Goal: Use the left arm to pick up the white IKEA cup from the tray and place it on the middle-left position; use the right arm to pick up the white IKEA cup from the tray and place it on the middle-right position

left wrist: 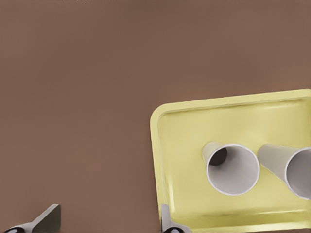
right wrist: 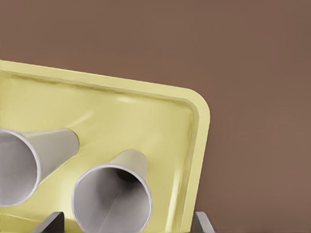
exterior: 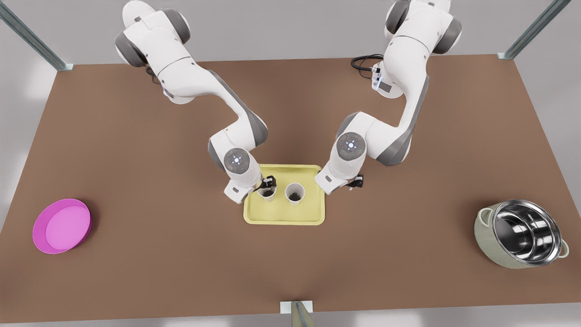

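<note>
A pale yellow tray lies mid-table with two upright white cups in it. My right gripper, on the arm at the front view's left, hovers open over the cup on that side. In the right wrist view that cup shows between the gripper's spread fingers, near a corner of the tray. My left gripper, on the front view's right arm, hangs open and holds nothing just outside the tray. Its wrist view shows the gripper straddling the tray's rim, with the other cup well clear of it.
Plain brown tabletop stretches on both sides of the tray. A round magenta dish sits near the front view's left edge. A pale pot with a steel inside stands near the right edge. A black cable loops at the back.
</note>
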Tool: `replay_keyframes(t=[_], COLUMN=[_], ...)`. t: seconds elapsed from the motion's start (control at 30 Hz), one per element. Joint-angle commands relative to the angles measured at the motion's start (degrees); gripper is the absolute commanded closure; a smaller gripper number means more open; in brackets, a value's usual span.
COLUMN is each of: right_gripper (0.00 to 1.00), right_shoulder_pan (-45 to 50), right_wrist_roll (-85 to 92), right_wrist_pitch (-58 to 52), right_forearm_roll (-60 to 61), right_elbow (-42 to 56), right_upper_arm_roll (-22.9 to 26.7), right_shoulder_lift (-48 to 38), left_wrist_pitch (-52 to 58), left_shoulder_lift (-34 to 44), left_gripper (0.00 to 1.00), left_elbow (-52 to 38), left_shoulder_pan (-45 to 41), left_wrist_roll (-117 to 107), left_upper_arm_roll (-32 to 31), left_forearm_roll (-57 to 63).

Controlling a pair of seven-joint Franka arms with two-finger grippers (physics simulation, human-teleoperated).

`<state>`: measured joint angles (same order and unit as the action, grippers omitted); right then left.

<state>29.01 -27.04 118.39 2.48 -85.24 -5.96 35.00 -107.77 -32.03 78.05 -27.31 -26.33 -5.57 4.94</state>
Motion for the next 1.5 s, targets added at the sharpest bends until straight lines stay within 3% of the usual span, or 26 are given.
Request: replay_keyframes(t=[0.0,0.77,0.9,1.17,1.23,1.3,1.47], right_gripper=[0.0,0.0,0.05,0.3,0.59,0.68,0.76], right_shoulder_pan=[0.17,-1.06,-1.14,-1.06,-1.06,-1.23,-2.11], right_wrist_roll=[-13.83,-9.17,-9.0,-8.03,-8.12,-8.2,-8.2], right_wrist_pitch=[2.11,2.19,2.46,3.69,3.69,3.6,3.51], right_forearm_roll=[0.16,0.16,-0.1,0.07,0.16,0.16,0.16], right_elbow=[-0.02,-4.5,-4.41,-4.24,-4.24,-4.24,-3.8], right_upper_arm_roll=[-0.2,-0.55,-0.46,-0.55,-0.46,-0.46,-0.29], right_shoulder_lift=[0.33,1.73,2.96,4.9,4.9,4.9,4.72], left_wrist_pitch=[-5.61,-14.75,-16.07,-19.68,-19.68,-20.55,-22.14], left_shoulder_lift=[-0.41,-5.42,-6.82,-8.4,-9.54,-10.86,-13.06], left_gripper=[0.0,0.0,0.0,0.0,0.0,0.0,0.0], left_elbow=[0.26,1.58,1.58,1.58,1.66,1.66,1.66], left_shoulder_pan=[0.41,-4.77,-5.21,-6.09,-6.44,-6.62,-6.8], left_wrist_roll=[-16.29,-19.99,-19.99,-20.86,-20.78,-20.86,-20.86], left_upper_arm_roll=[-0.14,-0.41,-0.5,-0.5,-0.5,-0.41,-0.41], left_forearm_roll=[-0.72,-2.13,-2.04,-1.87,-1.43,-1.25,-1.16])
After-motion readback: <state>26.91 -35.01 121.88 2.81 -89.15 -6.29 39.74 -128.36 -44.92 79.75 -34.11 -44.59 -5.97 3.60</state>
